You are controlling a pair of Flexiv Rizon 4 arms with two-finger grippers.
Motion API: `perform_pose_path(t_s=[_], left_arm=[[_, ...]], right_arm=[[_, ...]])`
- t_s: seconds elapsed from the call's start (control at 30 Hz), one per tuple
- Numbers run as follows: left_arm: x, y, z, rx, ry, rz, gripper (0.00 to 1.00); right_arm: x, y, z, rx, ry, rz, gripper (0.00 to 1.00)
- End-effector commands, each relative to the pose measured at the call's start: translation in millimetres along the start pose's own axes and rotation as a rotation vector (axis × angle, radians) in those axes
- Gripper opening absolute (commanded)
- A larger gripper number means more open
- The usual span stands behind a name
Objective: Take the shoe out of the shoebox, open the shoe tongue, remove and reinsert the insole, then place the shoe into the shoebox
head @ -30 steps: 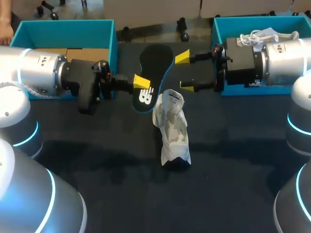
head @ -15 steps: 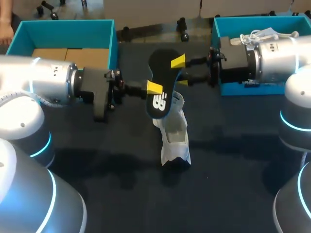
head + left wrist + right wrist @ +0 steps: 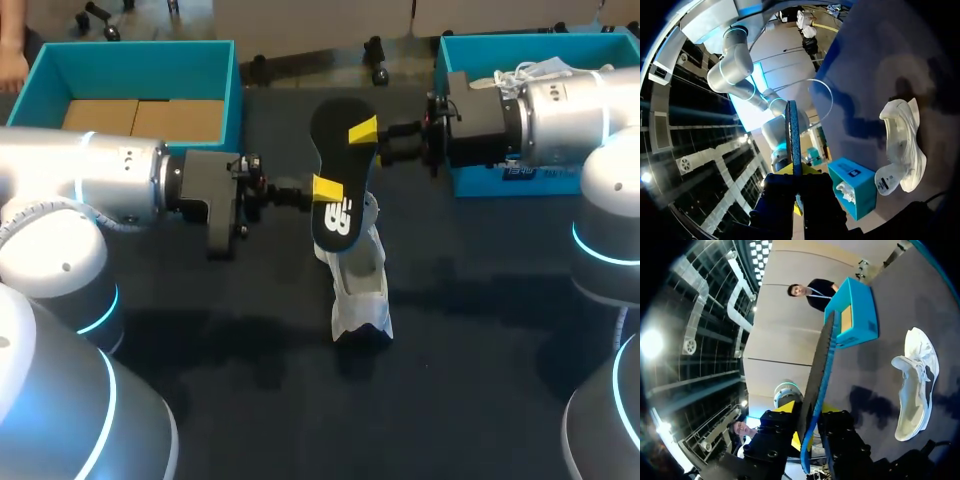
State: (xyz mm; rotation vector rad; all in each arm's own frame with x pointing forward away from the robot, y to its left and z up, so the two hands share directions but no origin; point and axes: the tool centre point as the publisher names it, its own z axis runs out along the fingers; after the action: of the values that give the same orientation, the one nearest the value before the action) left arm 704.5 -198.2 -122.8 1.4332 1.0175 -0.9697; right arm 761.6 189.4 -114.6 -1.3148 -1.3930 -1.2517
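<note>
We've got the left gripper and right gripper both clamped on the flat black foam insole, one from each side. The white mesh sneaker sits below them.

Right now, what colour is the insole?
The insole is black with a white logo and a blue edge; clearest in the head view.

dark tabletop; white crumpled bundle near its far right corner

Silver arms, blue rings, yellow-tipped fingers
</note>
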Motion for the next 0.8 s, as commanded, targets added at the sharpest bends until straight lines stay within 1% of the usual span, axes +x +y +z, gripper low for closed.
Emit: perform_pose_path(t_s=[0.03, 0.27, 0.3, 0.33, 0.37, 0.57, 0.73, 0.8], left_arm=[[4.7, 6, 8, -0.004, -0.005, -0.001, 0.00], [5.3, 6, 10, -0.012, -0.003, -0.021, 0.00], [5.1, 5, 10, -0.013, 0.001, -0.024, 0.34], [4.5, 4, 9, -0.013, 0.005, -0.026, 1.00], [3.9, 4, 8, -0.020, 0.007, -0.020, 1.00], [-3.1, 7, -3, 0.001, 0.051, -0.051, 1.00], [-5.1, 15, -14, 0.014, 0.108, -0.064, 1.00], [-4.0, 17, -18, 0.029, 0.147, -0.066, 1.00]], right_arm=[[-1.0, 2.0, 3, 0.004, -0.003, 0.004, 0.00], [-3.6, 5.1, 2, 0.003, -0.007, 0.007, 0.00], [-4.1, 5.6, 1, 0.002, -0.007, 0.007, 0.00], [-4.7, 6.1, 1, 0.001, -0.007, 0.006, 0.00], [-5.6, 6.9, 0, -0.001, -0.007, 0.007, 0.00], [-15.9, 9.6, -4, -0.013, -0.004, 0.015, 0.00], [-24.5, 10.9, -7, -0.021, 0.004, 0.024, 0.00], [-27.6, 11.0, -8, -0.022, 0.005, 0.027, 0.00]])
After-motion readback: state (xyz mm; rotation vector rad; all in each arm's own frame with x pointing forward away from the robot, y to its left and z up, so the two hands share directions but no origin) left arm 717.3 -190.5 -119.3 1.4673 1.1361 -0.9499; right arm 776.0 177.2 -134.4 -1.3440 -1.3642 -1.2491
